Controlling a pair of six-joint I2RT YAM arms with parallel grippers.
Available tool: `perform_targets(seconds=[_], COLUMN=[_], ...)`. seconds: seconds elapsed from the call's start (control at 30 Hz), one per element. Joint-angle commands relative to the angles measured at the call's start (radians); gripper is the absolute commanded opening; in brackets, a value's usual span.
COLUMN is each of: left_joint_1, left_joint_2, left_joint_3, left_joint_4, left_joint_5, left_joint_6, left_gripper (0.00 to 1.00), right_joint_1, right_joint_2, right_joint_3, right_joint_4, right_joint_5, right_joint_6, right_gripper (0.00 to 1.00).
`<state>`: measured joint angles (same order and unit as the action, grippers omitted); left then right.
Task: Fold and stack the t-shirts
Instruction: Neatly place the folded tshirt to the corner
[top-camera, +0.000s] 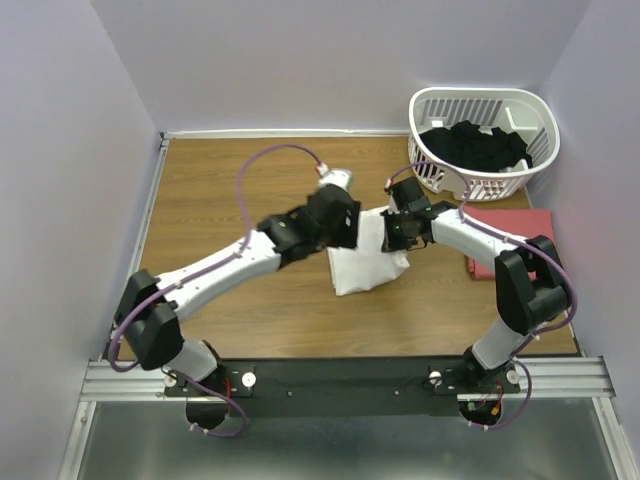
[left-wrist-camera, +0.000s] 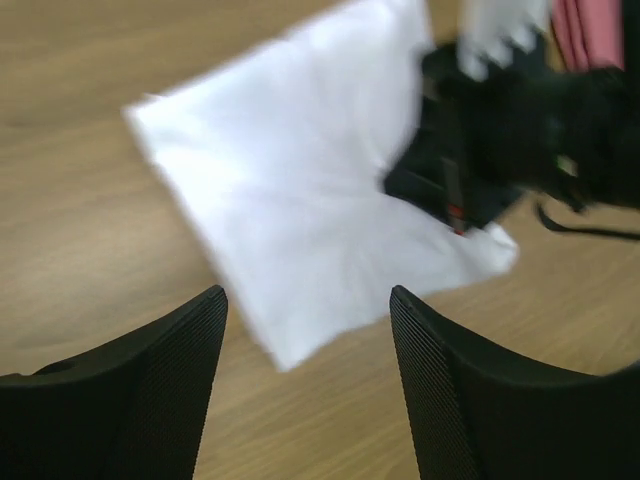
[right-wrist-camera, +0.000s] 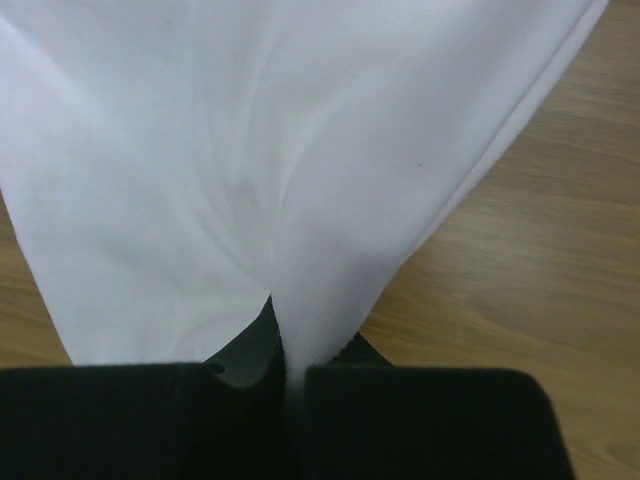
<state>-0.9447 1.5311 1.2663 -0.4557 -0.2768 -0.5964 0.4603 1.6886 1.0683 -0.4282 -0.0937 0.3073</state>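
the folded white t-shirt (top-camera: 365, 268) lies mid-counter (top-camera: 230, 180), its right edge pinched in the closed right gripper (right-wrist-camera: 288, 375). the left gripper (left-wrist-camera: 305, 300) hangs open above it, holding nothing. the salmon-red t-shirt (top-camera: 520, 225) lies just right, nearer the right arm, so stacking likely goes rightward.

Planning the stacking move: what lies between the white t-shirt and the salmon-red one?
The top view shows the right arm there, right gripper shut on the white t-shirt; the salmon-red t-shirt lies partly under it.

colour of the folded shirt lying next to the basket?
Plain salmon-red. The folded shirt shows best in the top external view.
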Motion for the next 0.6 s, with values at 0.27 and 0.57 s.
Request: perform_targets(seconds=[0.27, 0.57], left_joint_1=[0.463, 0.612], left_joint_2=[-0.282, -0.347], left_joint_3=[-0.189, -0.281], left_joint_4=[0.060, 0.114], left_joint_5=[0.129, 0.088], left_joint_6=[0.236, 0.236], left_gripper=[0.79, 0.80], right_joint_1=[-0.118, -0.206], right_joint_2=[-0.135, -0.187], right_joint_3=[0.160, 0.188], right_joint_4=[-0.366, -0.383], right_joint_5=[0.566, 0.732], right_joint_6=[-0.198, -0.333], right_gripper=[0.00, 0.00])
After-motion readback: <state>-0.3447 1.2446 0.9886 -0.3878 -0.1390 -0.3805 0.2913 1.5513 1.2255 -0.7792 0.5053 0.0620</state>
